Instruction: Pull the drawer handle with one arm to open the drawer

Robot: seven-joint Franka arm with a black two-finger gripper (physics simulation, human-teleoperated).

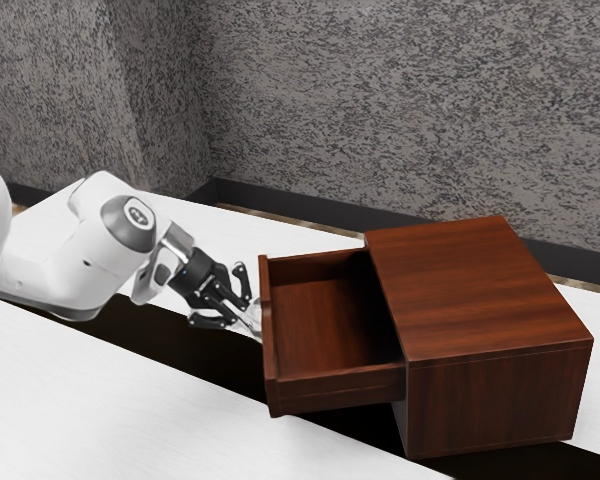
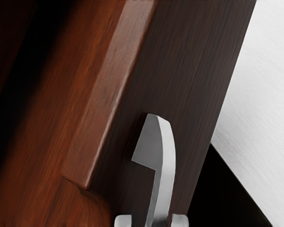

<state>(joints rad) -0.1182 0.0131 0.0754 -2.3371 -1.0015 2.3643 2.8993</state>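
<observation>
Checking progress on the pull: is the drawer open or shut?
Open: the drawer sticks well out of the cabinet, and its bare inside shows from above.

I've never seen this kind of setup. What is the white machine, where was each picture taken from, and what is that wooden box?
The white machine is a simulated robot arm; its black tool is the grasping part. One picture comes from a camera beside the arm, the other from a camera on its hand. On the table stands a wooden cabinet whose drawer is pulled well out. The tool is at the drawer's silver handle, seen close in the hand picture.
</observation>
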